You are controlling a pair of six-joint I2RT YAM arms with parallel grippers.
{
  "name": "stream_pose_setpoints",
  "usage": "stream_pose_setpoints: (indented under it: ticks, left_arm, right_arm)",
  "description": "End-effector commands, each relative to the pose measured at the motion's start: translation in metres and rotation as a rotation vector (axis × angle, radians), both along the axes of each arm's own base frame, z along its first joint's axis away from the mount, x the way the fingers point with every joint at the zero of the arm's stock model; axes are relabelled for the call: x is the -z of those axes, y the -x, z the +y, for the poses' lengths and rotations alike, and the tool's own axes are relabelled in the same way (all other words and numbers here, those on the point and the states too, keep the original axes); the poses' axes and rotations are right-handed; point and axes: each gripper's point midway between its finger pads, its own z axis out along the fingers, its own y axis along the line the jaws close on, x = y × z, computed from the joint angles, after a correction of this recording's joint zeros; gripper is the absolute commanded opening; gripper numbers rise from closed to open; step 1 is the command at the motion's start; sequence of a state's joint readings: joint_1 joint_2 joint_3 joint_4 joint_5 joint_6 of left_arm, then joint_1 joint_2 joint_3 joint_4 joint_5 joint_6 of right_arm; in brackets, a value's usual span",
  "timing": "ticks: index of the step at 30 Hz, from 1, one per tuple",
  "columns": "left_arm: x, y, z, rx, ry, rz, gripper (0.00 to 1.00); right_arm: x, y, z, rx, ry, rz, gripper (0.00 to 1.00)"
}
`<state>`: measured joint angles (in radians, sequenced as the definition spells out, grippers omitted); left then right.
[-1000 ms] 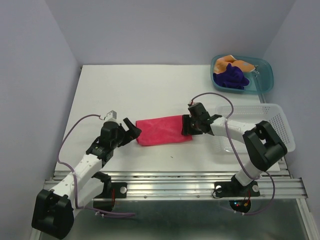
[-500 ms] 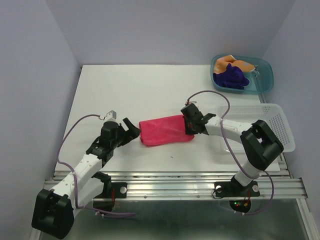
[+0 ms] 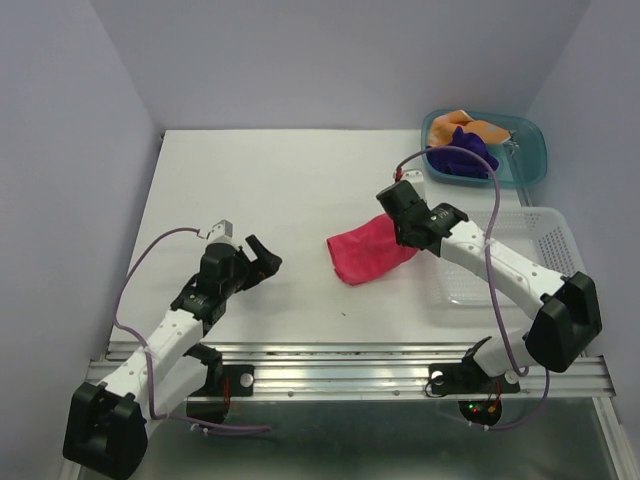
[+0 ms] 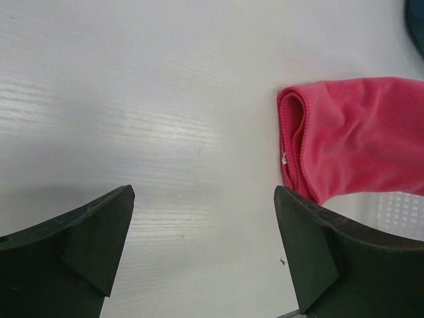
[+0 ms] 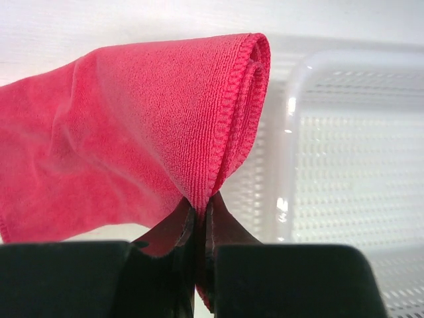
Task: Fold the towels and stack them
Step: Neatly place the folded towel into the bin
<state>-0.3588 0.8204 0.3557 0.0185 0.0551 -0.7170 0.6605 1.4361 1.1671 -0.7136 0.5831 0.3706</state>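
One folded pink-red towel is gripped by the right gripper, left gripper held open; two towels are left binned.

Brightness: bright and even in all three views; soft, diffuse light from above
Shadows: faint and soft-edged; a pale one under the pink towel on the white table; a greyer patch beside the left gripper
Glare: mild streaky sheen on the table in the left wrist view; small highlights on the clear basket rim
Focus: towel weave crisp in the right wrist view; left gripper dark, slightly soft
Distortion: table sides lean inward toward the far edge in the top view
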Motion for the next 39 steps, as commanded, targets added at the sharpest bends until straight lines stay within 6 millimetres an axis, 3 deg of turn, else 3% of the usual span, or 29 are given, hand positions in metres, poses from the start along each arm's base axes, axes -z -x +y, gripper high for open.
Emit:
stream_pose_setpoints:
  ticks: [1,4,11,19,28,35,39]
  left_arm:
    - [-0.017,-0.006,-0.005,0.029,0.013,-0.081,0.99]
    - [-0.018,-0.007,-0.006,0.036,0.016,-0.089,0.99]
    - [-0.019,-0.005,-0.006,0.038,0.019,-0.1,0.99]
    - [-0.022,-0.004,-0.007,0.041,0.03,-0.109,0.99]
    - [-0.021,-0.005,-0.007,0.038,0.027,-0.105,0.99]
    - [-0.019,-0.006,-0.006,0.036,0.02,-0.103,0.99]
    - [-0.017,-0.005,-0.005,0.035,0.015,-0.097,0.99]
  right_arm:
    - [-0.04,0.008,-0.036,0.084,0.097,-0.037,0.01]
    - [-0.061,0.016,-0.055,0.154,0.119,-0.059,0.01]
    - [-0.101,0.029,-0.065,0.164,0.067,-0.099,0.01]
    - [-0.111,0.043,-0.091,0.226,0.109,-0.07,0.01]
    - [-0.132,0.033,-0.147,0.35,0.115,-0.091,0.01]
    - [-0.112,0.024,-0.165,0.394,0.16,-0.033,0.01]
    - [-0.097,0.019,-0.189,0.476,0.182,-0.013,0.01]
